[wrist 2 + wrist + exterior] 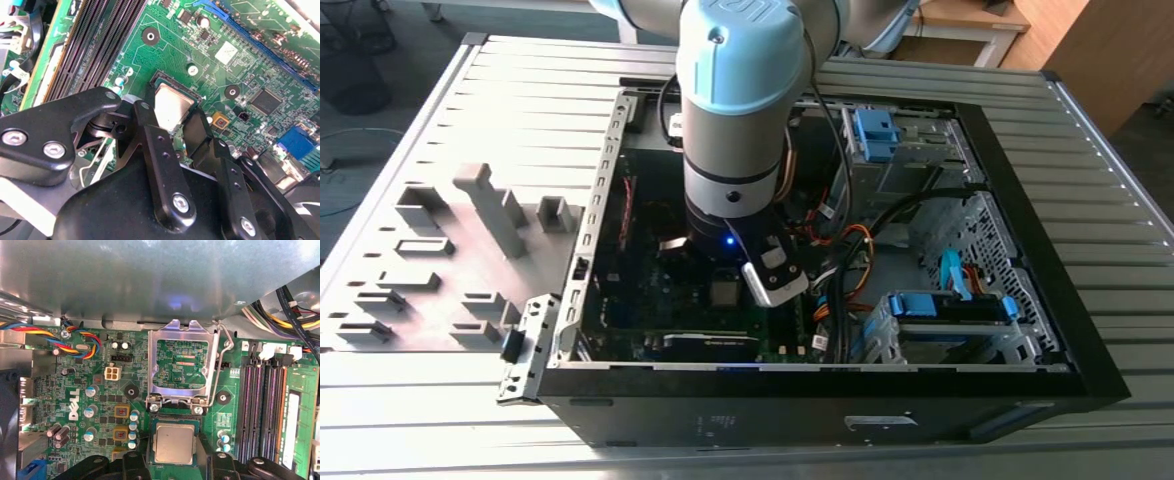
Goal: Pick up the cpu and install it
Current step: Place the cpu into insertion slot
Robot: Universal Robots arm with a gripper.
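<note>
The cpu, a small square chip with a dull silver top, sits at the black socket on the green motherboard, right below the raised metal socket frame. It also appears in the second wrist view as the cpu. My gripper straddles it, and its black fingers press against two opposite edges, shut on the chip. I cannot tell whether the chip rests fully in the socket or hovers just above it. In the exterior view my arm reaches straight down into the open PC case.
Long black memory slots run close beside the socket. Coloured cable bundles and the case's metal wall lie beyond the frame. A grey fixture plate with raised blocks lies at the exterior view's left of the case.
</note>
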